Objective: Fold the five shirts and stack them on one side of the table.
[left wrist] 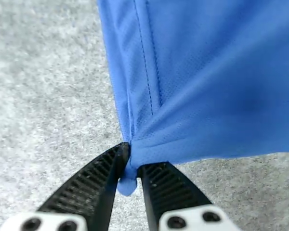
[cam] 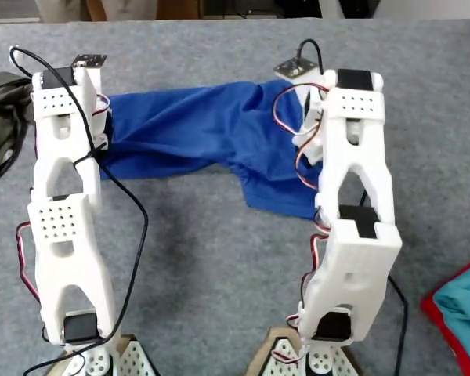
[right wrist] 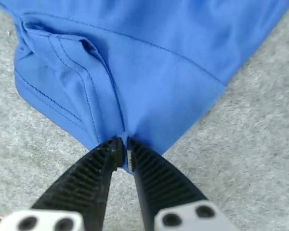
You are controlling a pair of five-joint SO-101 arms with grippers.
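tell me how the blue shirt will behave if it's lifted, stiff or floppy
Probably floppy: the blue shirt bunches into folds where the left claw and right claw pinch it, so its middle would likely sag. It looks thin and light, a fine knit. It may drag rather than slide on the fuzzy grey table.

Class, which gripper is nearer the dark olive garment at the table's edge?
Left. The left gripper pinches one end of the blue shirt, close beside the olive garment; the right gripper holds the shirt's other end, farther from it.
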